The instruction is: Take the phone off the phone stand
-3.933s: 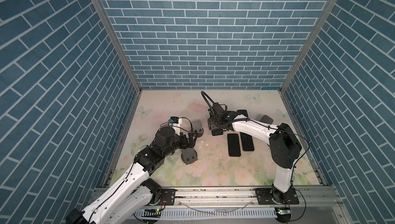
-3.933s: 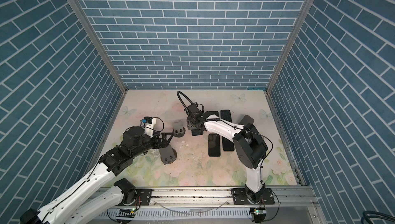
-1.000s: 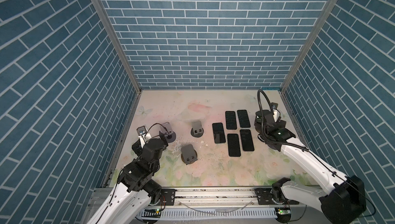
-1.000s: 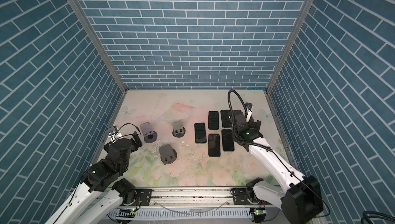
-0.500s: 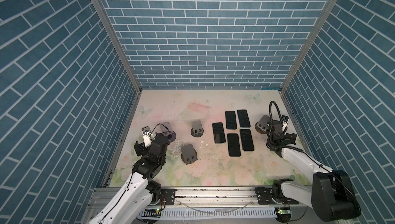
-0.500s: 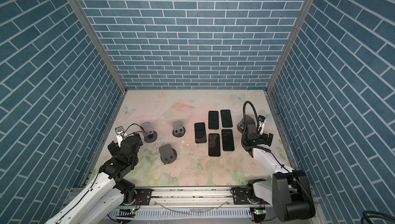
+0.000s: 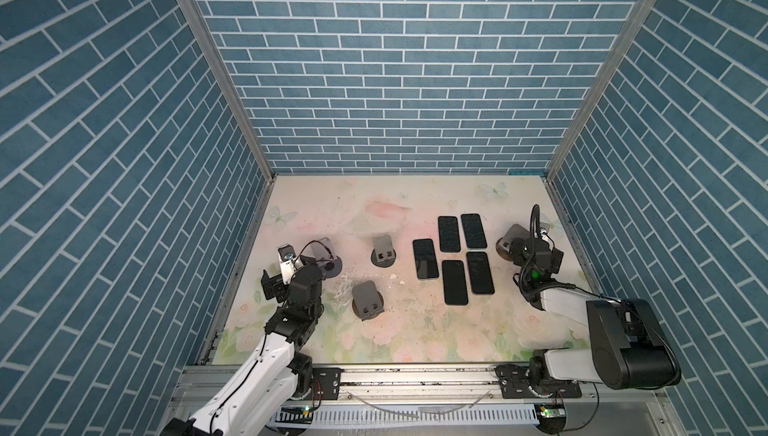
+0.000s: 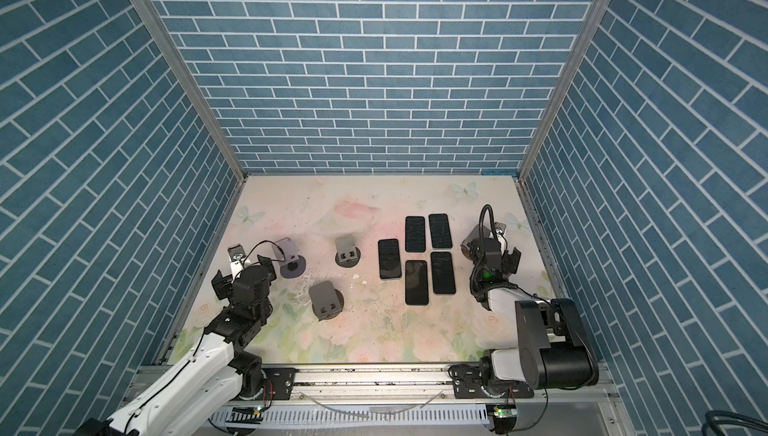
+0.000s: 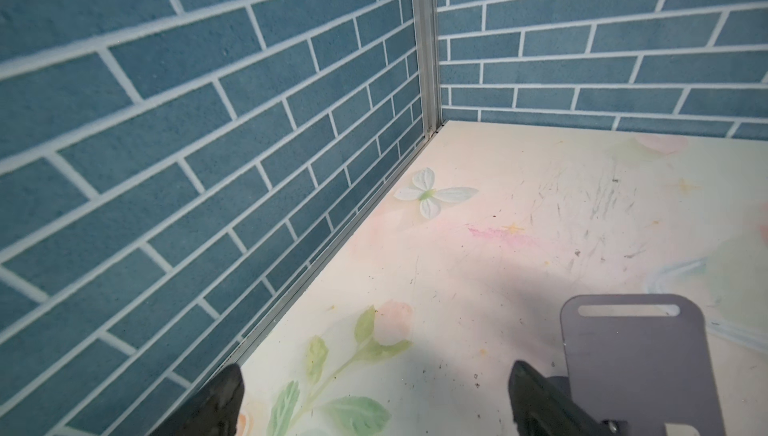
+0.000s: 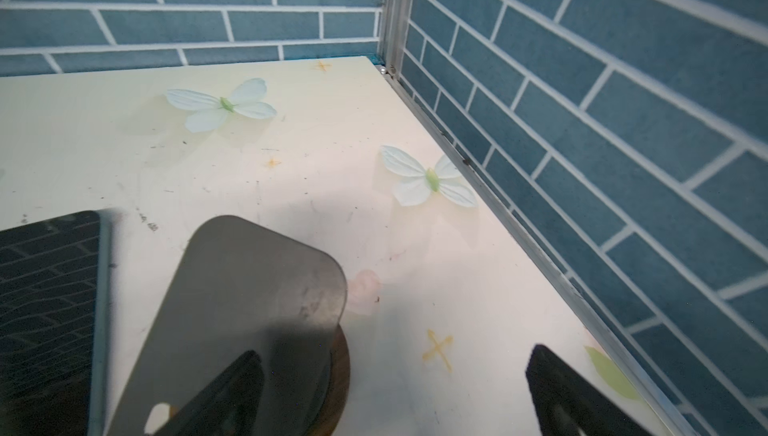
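Standing wide open and holding nothing, the right end effector [image 10: 395, 388] is now drawn back to the right side of the tabletop [image 7: 374, 205], close to the right stand [image 10: 249, 309]. About four seconds ago this arm was reaching across to the middle stand [image 7: 384, 252]; since then it has withdrawn fully. The left end effector [image 9: 374, 392] is also fully open and empty. It has moved away from the front stand [image 7: 368, 301] toward the left wall, and one finger is now very near the base of the left stand [image 9: 631, 355]; I cannot tell if they touch.

The phone [image 7: 425, 258] lies flat, screen up, on the tabletop just right of the middle stand and apart from it. It lies where the right end effector was working, so I judge it is the one that was taken off. All four stands are bare in both top views, so the task looks finished, and the arms seem to be going to rest.

Four other phones [image 7: 473, 230] lie flat and close together between this phone and the right stand. Nothing blocks either arm. The only risk I see is that the right end effector, so near the right stand and the corner of one phone, could push them with a careless move.
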Robot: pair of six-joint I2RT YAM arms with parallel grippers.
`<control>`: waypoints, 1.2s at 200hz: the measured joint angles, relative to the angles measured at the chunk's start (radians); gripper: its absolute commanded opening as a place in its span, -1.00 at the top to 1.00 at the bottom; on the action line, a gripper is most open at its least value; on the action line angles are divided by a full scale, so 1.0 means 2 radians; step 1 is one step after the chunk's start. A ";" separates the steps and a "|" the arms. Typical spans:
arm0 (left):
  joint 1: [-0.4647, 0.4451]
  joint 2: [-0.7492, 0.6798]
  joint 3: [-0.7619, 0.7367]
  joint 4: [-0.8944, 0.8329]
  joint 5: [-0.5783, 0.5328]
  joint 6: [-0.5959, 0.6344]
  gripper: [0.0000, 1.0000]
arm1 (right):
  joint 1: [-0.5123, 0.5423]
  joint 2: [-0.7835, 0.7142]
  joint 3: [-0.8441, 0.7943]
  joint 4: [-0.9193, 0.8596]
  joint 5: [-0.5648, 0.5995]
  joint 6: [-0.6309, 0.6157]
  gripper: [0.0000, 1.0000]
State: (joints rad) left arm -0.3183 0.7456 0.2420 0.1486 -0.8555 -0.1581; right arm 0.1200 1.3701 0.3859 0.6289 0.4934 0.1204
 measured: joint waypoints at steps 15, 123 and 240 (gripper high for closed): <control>0.002 0.019 -0.003 0.019 0.010 0.011 -0.99 | -0.003 0.000 0.000 0.010 -0.018 -0.009 -0.98; 0.017 0.089 -0.008 0.129 0.094 0.054 -0.99 | -0.053 -0.004 -0.002 0.030 -0.097 -0.007 -0.99; 0.029 0.175 -0.008 0.213 0.123 0.079 -0.99 | -0.066 0.076 -0.003 0.148 -0.133 -0.021 -0.98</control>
State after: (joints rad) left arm -0.2596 1.0954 0.2260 0.5751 -0.6094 -0.0010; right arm -0.0113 1.5211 0.3801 0.9249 0.2276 0.0792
